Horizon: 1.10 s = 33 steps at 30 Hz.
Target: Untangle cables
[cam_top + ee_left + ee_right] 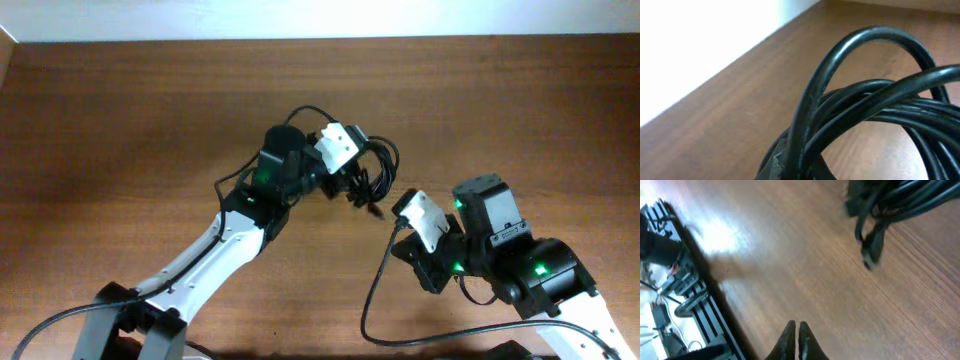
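On the far left the wooden table (120, 120) is only brown board, with a strip of white wall (300, 18) behind it. My left arm (215, 250) comes up from the lower left corner and reaches toward the middle of the table. At its end my left claw (350, 185) is pressed together on the cables (378, 165). My left wrist camera shows only a little of my own fingers, because the black cords are in front of them. One thick loop (865, 40) arches over the others, and several strands run side by side to the right edge.

From above, the cables are a loose black bundle just to the right of my left claw, near the centre of the table. A short end with a plug (375, 210) hangs out below the bundle (in my right wrist view it is blurred, so I cannot tell what kind of plug it is). It hangs over the wood; I cannot tell if it touches.

Further right is my right claw (795, 326). Its two fingers are pressed together with nothing between them. It points toward the bundle but is apart from it. My right arm (540, 270) stands at the lower right.
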Each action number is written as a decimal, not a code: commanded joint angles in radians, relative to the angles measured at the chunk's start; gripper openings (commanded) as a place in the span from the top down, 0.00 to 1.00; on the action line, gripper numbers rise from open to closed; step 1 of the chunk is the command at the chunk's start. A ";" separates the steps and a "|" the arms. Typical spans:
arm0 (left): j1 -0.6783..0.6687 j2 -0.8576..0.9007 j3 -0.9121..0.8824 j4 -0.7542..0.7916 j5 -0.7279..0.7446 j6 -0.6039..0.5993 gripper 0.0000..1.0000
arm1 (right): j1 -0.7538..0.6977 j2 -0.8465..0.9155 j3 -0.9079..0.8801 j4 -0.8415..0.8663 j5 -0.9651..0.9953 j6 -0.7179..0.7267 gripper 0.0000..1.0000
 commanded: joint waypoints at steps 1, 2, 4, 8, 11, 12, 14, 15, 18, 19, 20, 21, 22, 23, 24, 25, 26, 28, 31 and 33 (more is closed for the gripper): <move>0.000 0.004 0.006 0.023 0.014 0.040 1.00 | 0.004 -0.008 0.014 0.011 0.116 0.052 0.96; 0.000 0.004 0.006 0.006 0.032 0.005 1.00 | 0.005 -0.008 0.014 0.013 0.226 0.141 0.96; 0.000 0.004 0.006 -0.011 0.032 -0.212 1.00 | 0.004 -0.008 0.014 0.016 0.386 0.313 0.86; 0.000 0.003 0.006 -0.016 0.115 -0.833 1.00 | 0.003 -0.008 0.014 0.050 0.392 0.507 0.43; 0.001 0.003 0.006 -0.037 0.115 -1.320 1.00 | 0.003 -0.008 0.014 0.060 0.388 0.568 0.39; 0.001 0.003 0.006 -0.038 0.115 -1.444 1.00 | 0.003 -0.009 0.014 0.074 0.369 0.629 0.39; 0.013 0.003 0.006 -0.068 0.115 -1.621 1.00 | 0.003 -0.017 0.014 0.115 0.327 0.697 0.39; 0.027 0.003 0.006 -0.091 0.133 -1.689 1.00 | 0.003 -0.033 0.014 0.141 0.317 0.740 0.39; 0.069 0.003 0.006 -0.096 0.234 -1.702 1.00 | 0.003 -0.088 0.014 0.234 0.267 1.002 0.30; 0.069 0.003 0.006 -0.097 0.236 -1.702 1.00 | 0.003 -0.095 0.014 0.256 0.247 1.049 0.30; 0.069 0.003 0.006 -0.097 0.248 -1.702 1.00 | 0.003 -0.104 0.014 0.279 0.240 1.143 0.30; 0.068 0.003 0.006 -0.097 0.280 -1.702 1.00 | 0.003 -0.105 0.014 0.312 0.228 1.281 0.27; 0.064 0.003 0.006 -0.097 0.281 -1.702 1.00 | 0.003 -0.103 0.014 0.333 0.218 1.358 0.24; 0.057 0.003 0.006 -0.096 0.280 -1.701 1.00 | 0.003 -0.097 0.014 0.362 0.207 1.434 0.23; 0.052 0.003 0.006 -0.095 0.280 -1.698 1.00 | 0.003 -0.093 0.014 0.366 0.207 1.478 0.17; 0.046 0.003 0.006 -0.095 0.280 -1.698 1.00 | 0.003 -0.092 0.014 0.378 0.208 1.544 0.11; 0.038 0.003 0.006 -0.080 0.280 -1.698 1.00 | 0.004 -0.092 0.014 0.400 0.202 1.604 0.09; 0.037 0.003 0.006 -0.074 0.282 -1.699 1.00 | 0.005 -0.092 0.014 0.423 0.189 1.676 0.09; 0.037 0.003 0.006 -0.073 0.298 -1.699 1.00 | 0.005 -0.088 0.014 0.424 0.189 1.698 0.15; 0.011 0.003 0.006 -0.073 0.297 -1.707 1.00 | 0.005 -0.068 0.014 0.424 0.189 1.698 0.34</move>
